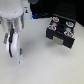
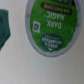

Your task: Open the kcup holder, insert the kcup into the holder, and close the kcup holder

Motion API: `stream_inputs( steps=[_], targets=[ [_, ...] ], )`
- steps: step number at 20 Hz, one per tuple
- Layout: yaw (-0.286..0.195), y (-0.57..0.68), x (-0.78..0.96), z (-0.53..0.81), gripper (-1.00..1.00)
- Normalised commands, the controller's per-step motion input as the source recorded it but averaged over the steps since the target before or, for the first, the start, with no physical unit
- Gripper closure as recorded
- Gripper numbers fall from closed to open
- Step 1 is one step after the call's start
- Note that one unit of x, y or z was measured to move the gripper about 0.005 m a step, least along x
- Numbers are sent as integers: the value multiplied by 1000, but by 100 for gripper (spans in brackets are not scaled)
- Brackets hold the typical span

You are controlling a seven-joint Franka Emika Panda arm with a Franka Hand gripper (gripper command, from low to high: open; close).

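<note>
Item 1, nearest: gripper [image 1: 13, 48], white, hanging low over the pale table [image 1: 40, 70] at the exterior view's left. Finger spread cannot be told from either view; whether it grasps anything cannot be told.

Item 2: kcup [image 2: 51, 26], seen close in the wrist view, green foil lid facing the camera, white rim, printed "Dark Magic". In the exterior view only a small green speck shows beside the gripper tip.

Item 3: teal object [image 2: 4, 27], partly visible at the frame edge, unidentified.

Item 4, farthest: kcup holder [image 1: 61, 30], black, at the exterior view's right, drawer closed, pods [image 1: 62, 26] with white and red tops seated in the holder's top.
</note>
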Motion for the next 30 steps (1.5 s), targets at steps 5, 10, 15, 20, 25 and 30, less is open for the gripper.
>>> stream_inputs(
  steps=[5, 10, 15, 20, 25, 30],
  targets=[
    [-143, -84, -149, -118, -100],
    [-138, -71, -142, -99, -100],
    [-87, -61, -112, -105, 100],
    [0, 31, -9, -108, 100],
    [0, 0, -1, -142, 100],
    [-24, -7, -30, -154, -100]
  ],
)
